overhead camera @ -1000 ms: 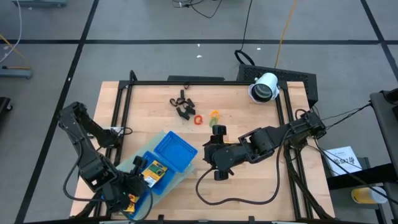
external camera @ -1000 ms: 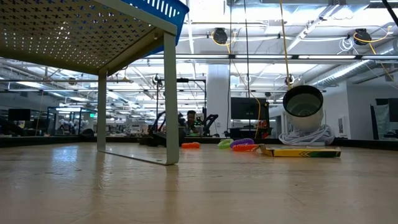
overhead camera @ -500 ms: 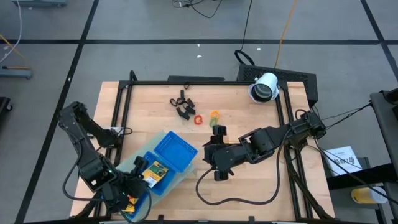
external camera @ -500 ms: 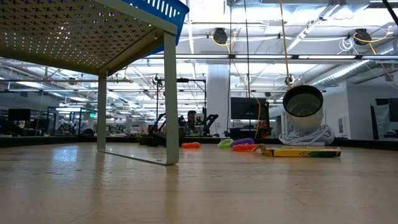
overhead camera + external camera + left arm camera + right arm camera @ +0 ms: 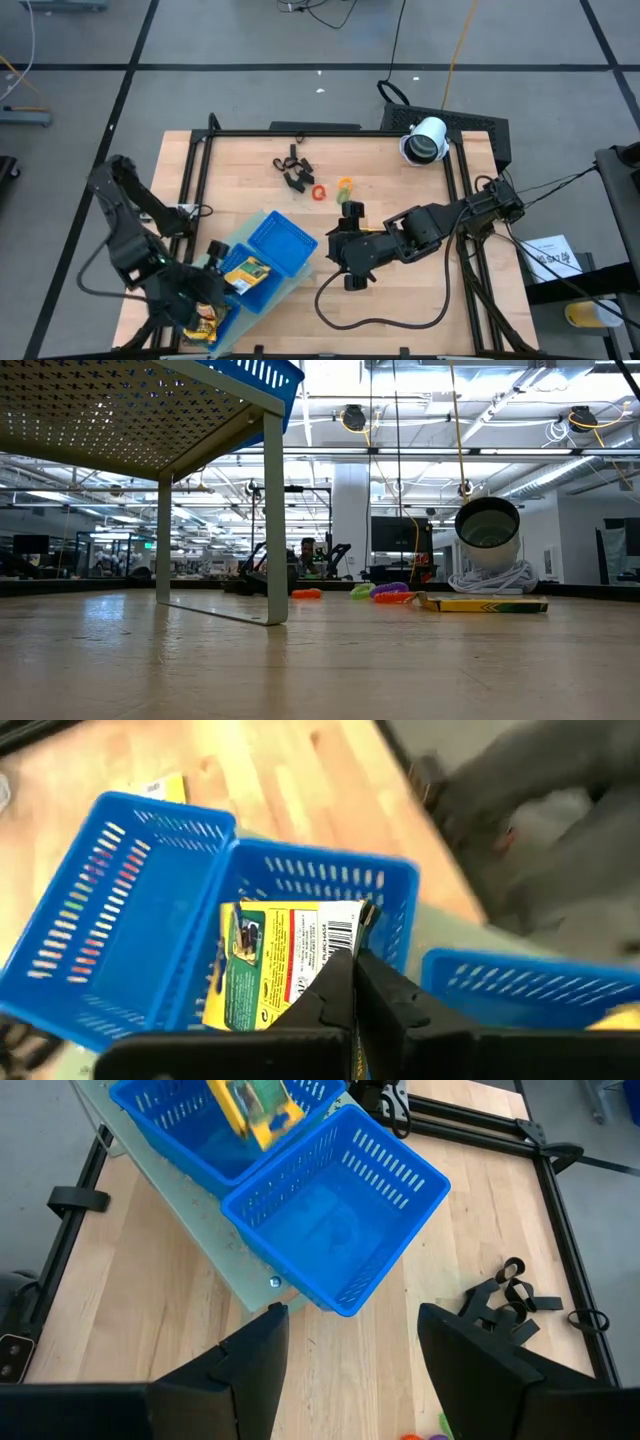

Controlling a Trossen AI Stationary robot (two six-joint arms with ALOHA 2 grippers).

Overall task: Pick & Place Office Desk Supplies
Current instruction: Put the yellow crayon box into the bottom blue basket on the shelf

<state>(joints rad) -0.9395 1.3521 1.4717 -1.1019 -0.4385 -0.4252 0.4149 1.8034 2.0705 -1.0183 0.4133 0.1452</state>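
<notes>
A yellow printed pack (image 5: pixel 246 271) slants in the middle compartment of the blue tray (image 5: pixel 283 238), which stands near the table's front left. My left gripper (image 5: pixel 355 968) is shut on it, coming from the front-left corner. Another yellow pack (image 5: pixel 206 324) lies in the nearest compartment. Black clip pieces (image 5: pixel 292 170) and small red (image 5: pixel 319 193), orange (image 5: pixel 345 184) and green (image 5: pixel 350 205) rings lie on the wood toward the far side. My right gripper (image 5: pixel 350 1365) hangs open above the table's middle, over bare wood just right of the tray, and touches nothing. My left gripper pinches the pack's barcode end at its corner (image 5: pixel 345 932) between its two fingertips. The fingers slant down from the table's near-left side. The pack tilts, its held end raised and its far end (image 5: pixel 232 982) low inside the compartment.
A white cylindrical device (image 5: pixel 425 140) lies at the far right corner. A further yellow pack (image 5: pixel 482 603) rests flat on the table. The tray sits on a perforated stand with thin legs (image 5: pixel 273 520). A black frame (image 5: pixel 330 132) edges the table. Cables (image 5: pixel 380 320) trail near the right arm.
My left gripper has risen and drawn back a little toward the table's left edge, keeping shut. The yellow pack in the middle compartment has turned and tipped, its held end now higher than before.
</notes>
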